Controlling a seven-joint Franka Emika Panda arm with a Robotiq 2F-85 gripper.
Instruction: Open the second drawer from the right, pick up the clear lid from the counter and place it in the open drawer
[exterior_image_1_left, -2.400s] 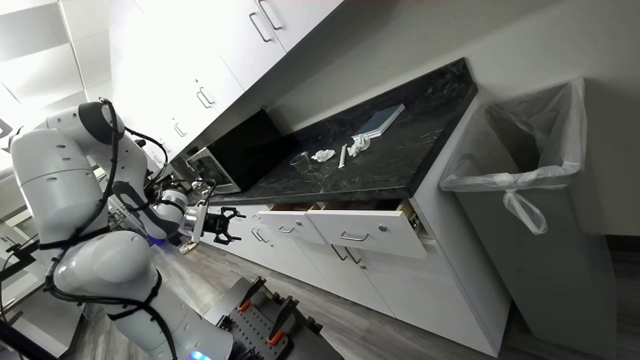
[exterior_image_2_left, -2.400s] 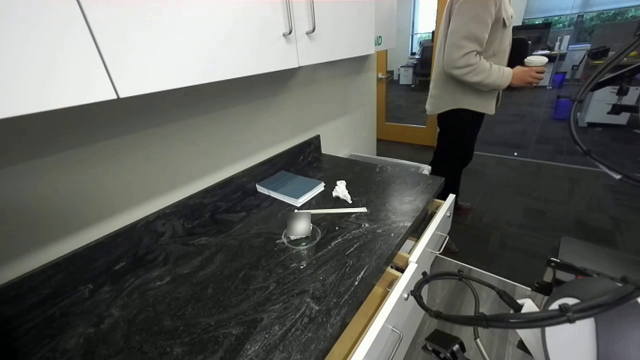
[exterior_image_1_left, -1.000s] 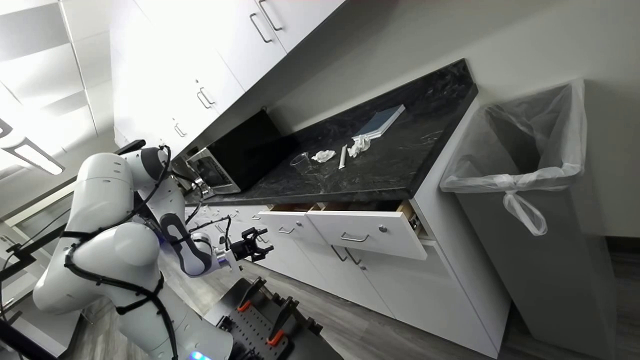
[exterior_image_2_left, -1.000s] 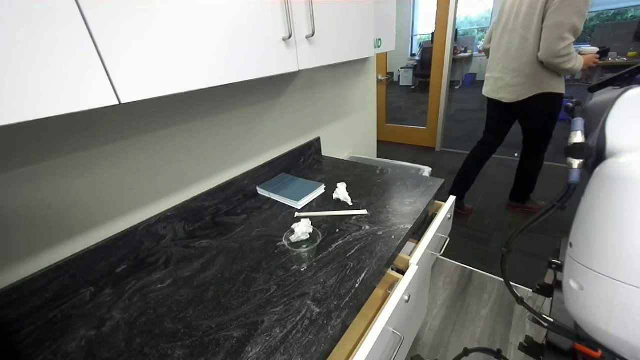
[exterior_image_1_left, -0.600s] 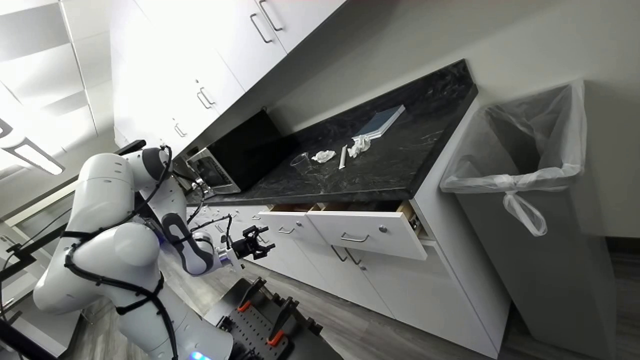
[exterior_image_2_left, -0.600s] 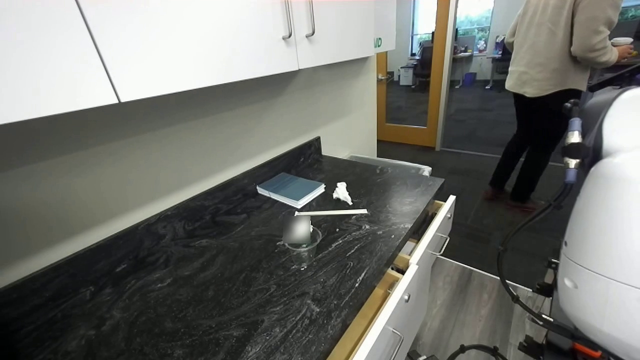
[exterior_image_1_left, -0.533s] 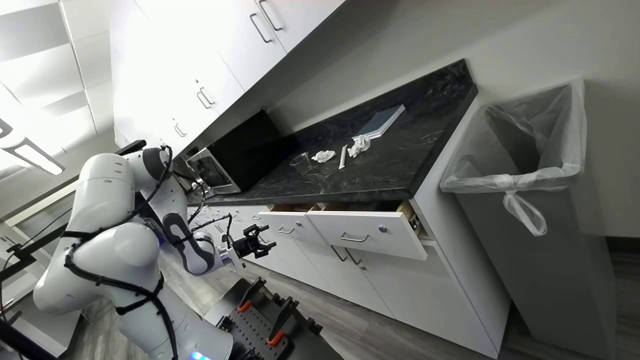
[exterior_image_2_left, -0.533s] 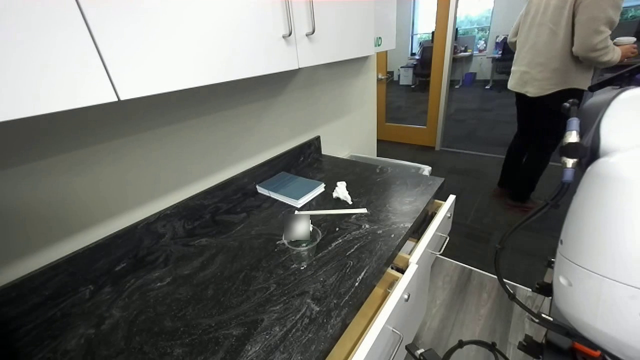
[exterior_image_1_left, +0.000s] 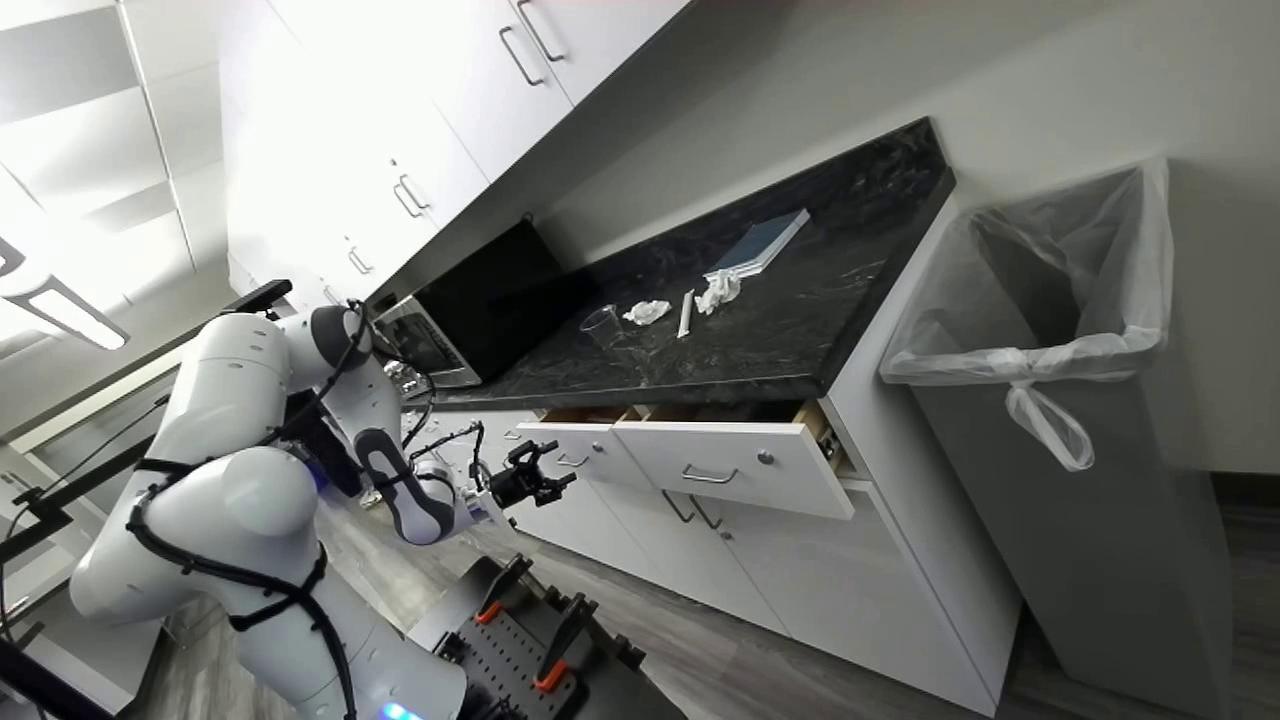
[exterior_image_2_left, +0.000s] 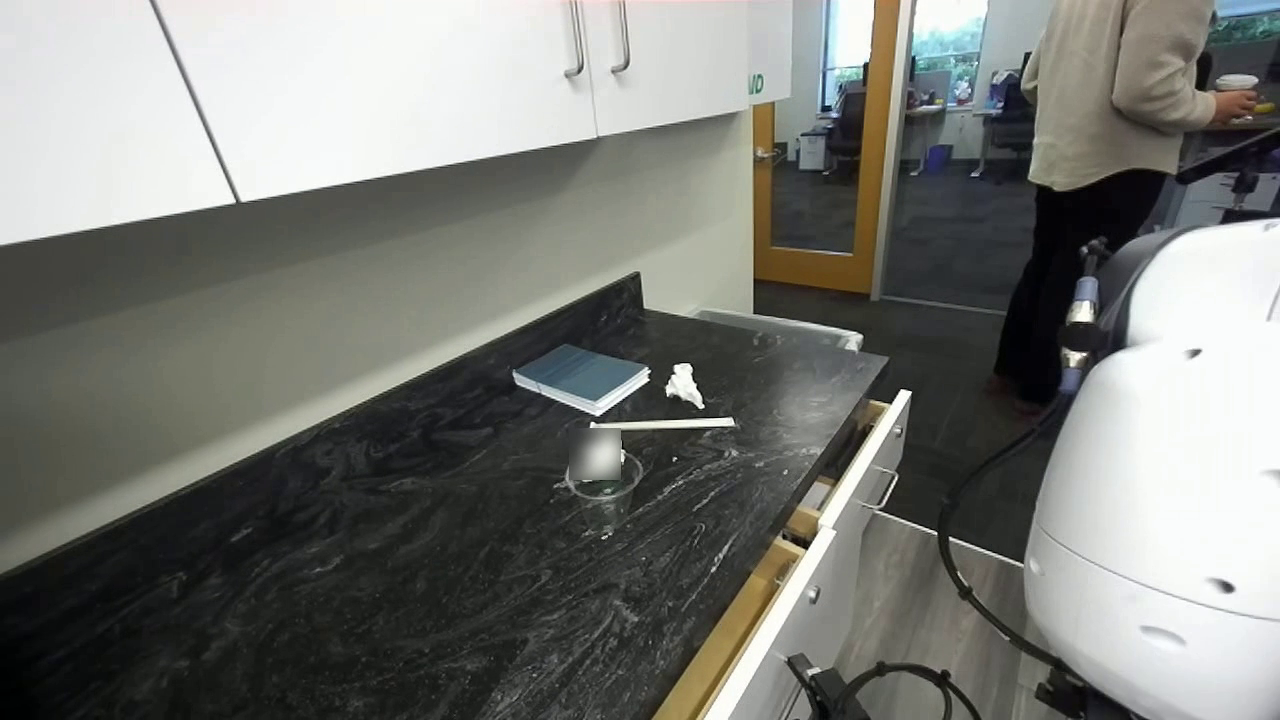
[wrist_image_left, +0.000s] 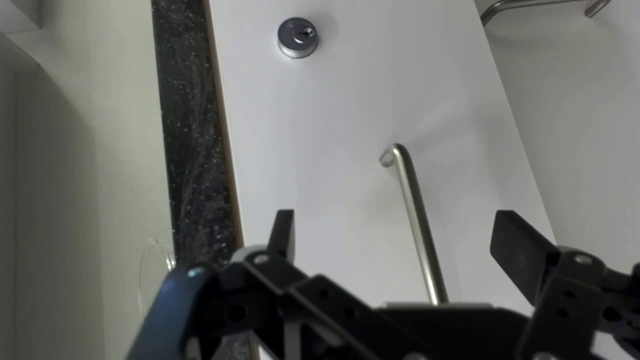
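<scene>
The second drawer from the right (exterior_image_1_left: 612, 463) stands partly pulled out. Its white front (exterior_image_2_left: 800, 625) and tan wood inner side show along the counter's front edge. My gripper (exterior_image_1_left: 562, 466) is open and empty in front of this drawer. In the wrist view, the open fingers (wrist_image_left: 395, 230) straddle the metal bar handle (wrist_image_left: 417, 215) in the picture; I see no contact. A clear plastic piece (exterior_image_1_left: 602, 325), cup-like with a round rim, is on the black counter (exterior_image_1_left: 850, 270); it also shows in an exterior view (exterior_image_2_left: 605, 510). I cannot tell whether it is the lid.
The rightmost drawer (exterior_image_1_left: 735, 480) is also partly out. Crumpled white tissues (exterior_image_1_left: 718, 290), a paper-wrapped stick (exterior_image_1_left: 685, 313) and a blue book (exterior_image_1_left: 760, 243) lie on the counter. A lined trash bin (exterior_image_1_left: 1050, 520) stands at the counter's end. A person (exterior_image_2_left: 1110, 110) stands behind.
My gripper has come down and swung rightward in an exterior view, and over the last half second it has moved closer to the drawer front. The person has walked aside. The drawers look unchanged.
</scene>
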